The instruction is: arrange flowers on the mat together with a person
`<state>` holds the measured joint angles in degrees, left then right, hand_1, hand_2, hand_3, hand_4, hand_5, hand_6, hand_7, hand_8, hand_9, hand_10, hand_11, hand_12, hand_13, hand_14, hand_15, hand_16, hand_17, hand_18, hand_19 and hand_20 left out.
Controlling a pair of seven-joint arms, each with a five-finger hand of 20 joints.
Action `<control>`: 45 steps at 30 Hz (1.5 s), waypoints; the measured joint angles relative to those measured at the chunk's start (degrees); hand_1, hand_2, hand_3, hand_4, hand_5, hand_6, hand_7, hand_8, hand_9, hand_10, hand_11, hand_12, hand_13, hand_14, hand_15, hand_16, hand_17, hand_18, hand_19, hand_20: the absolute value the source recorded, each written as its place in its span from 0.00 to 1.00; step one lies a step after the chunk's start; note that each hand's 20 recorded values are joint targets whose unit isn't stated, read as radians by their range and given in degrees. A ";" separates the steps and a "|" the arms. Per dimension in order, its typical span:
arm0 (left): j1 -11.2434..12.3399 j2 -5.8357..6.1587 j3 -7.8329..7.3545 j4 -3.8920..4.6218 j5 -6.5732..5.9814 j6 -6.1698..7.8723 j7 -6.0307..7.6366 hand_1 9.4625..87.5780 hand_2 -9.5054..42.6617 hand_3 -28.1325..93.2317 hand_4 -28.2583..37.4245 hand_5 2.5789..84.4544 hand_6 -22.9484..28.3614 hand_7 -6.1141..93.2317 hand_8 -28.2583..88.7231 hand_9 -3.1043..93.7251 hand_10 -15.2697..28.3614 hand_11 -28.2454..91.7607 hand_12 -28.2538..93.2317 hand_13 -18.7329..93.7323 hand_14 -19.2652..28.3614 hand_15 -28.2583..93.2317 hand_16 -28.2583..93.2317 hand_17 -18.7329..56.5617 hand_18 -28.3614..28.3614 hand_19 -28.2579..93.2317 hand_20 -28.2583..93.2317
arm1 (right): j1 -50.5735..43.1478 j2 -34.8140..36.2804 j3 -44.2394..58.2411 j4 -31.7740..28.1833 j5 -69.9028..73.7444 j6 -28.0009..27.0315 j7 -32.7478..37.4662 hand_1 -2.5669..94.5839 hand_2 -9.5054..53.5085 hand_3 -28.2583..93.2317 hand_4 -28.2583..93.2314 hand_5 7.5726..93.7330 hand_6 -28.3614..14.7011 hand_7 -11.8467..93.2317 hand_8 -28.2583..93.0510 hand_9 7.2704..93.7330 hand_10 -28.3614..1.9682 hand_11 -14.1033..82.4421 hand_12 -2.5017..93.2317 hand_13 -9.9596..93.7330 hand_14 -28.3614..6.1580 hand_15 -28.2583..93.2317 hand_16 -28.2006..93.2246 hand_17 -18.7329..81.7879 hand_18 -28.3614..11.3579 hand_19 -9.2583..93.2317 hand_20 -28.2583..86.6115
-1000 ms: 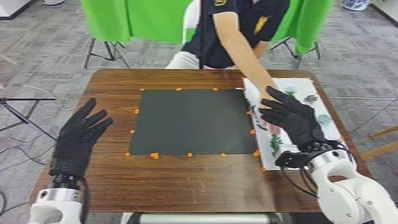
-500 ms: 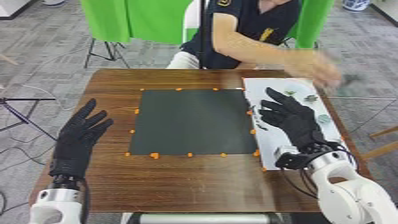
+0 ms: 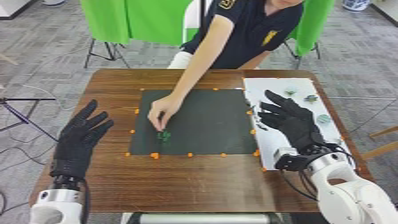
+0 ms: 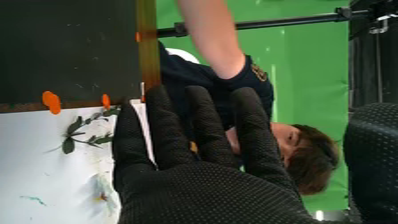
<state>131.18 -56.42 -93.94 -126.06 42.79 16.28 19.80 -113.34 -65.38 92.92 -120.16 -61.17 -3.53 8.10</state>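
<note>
The right robot hand (image 3: pixel 293 120) hangs over the white sheet (image 3: pixel 266 84) on the right side of the desk (image 3: pixel 195 182), its fingers extended and partly spread, pointing toward the far side of the desk. It grips nothing. No part of the glove touches the sheet.

In the right wrist view, the right robot hand (image 4: pixel 209 187) has its fingers straight and side by side, with narrow gaps between them, and the thumb (image 4: pixel 378 150) standing well away from them. A leafy sprig (image 4: pixel 89 132) lies on the sheet near the fingers, close to the sheet's border with the dark mat; it is not held.

The left robot hand (image 3: pixel 83 135) is over the desk to the left of the mat, apart from it. Its fingers are extended and fanned, and it holds nothing.

The dark mat (image 3: pixel 200 112) lies in the middle of the desk, with orange tabs (image 3: pixel 155 155) around its border. A small green sprig (image 3: pixel 163 135) is on the left part of the mat, toward the near edge. The person's hand (image 3: pixel 163 110) reaches down to it from the far side, fingertips at the sprig; whether they pinch it cannot be told. Small plant pieces (image 3: pixel 323 119) lie on the sheet, to the right of the right robot hand.
</note>
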 measured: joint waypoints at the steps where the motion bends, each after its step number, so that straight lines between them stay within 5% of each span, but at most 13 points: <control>1: -0.01 -0.02 0.00 0.00 0.01 0.00 -0.06 0.18 0.23 0.90 0.07 0.39 0.49 0.19 0.15 0.39 0.72 0.38 0.31 0.39 0.90 0.48 0.21 0.11 0.85 0.54 0.32 | -0.02 0.00 0.00 -0.01 0.00 0.00 0.02 0.06 0.36 0.89 0.00 0.27 0.62 0.20 0.15 0.31 0.41 0.18 0.17 0.35 0.28 0.27 0.45 0.15 0.21 0.46 0.34; 29: -0.61 -0.07 0.07 0.02 0.03 0.00 -0.11 0.18 0.23 0.90 0.07 0.39 0.49 0.19 0.15 0.39 0.72 0.38 0.31 0.39 0.90 0.48 0.20 0.11 0.85 0.54 0.32 | -0.18 0.08 -0.08 -0.43 -0.05 0.99 -0.44 0.12 0.29 0.92 0.00 0.27 0.62 0.21 0.15 0.32 0.41 0.19 0.17 0.36 0.29 0.30 0.44 0.16 0.21 0.48 0.35; 38: -0.55 0.09 0.09 -0.01 -0.02 0.01 -0.06 0.18 0.23 0.90 0.07 0.39 0.49 0.19 0.15 0.39 0.72 0.38 0.31 0.39 0.91 0.48 0.20 0.11 0.85 0.54 0.32 | 0.14 1.70 0.04 -1.00 0.05 4.35 -2.96 0.18 0.23 0.94 0.01 0.33 0.60 0.26 0.14 0.40 0.38 0.32 0.18 0.47 0.30 0.57 0.35 0.28 0.18 0.69 0.46; 45: -0.57 0.08 0.04 -0.05 -0.06 0.12 0.03 0.18 0.23 0.90 0.07 0.39 0.49 0.19 0.15 0.39 0.72 0.38 0.31 0.39 0.90 0.48 0.20 0.11 0.85 0.54 0.32 | -0.40 6.95 1.71 -2.49 -3.23 9.41 -3.61 0.27 0.23 0.91 0.02 0.35 0.58 0.30 0.12 0.45 0.39 0.52 0.20 0.56 0.38 0.75 0.31 0.37 0.18 0.82 0.49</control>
<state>130.62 -56.34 -93.90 -126.11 42.73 16.39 19.83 -113.74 -58.44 94.62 -122.65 -64.40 5.88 4.48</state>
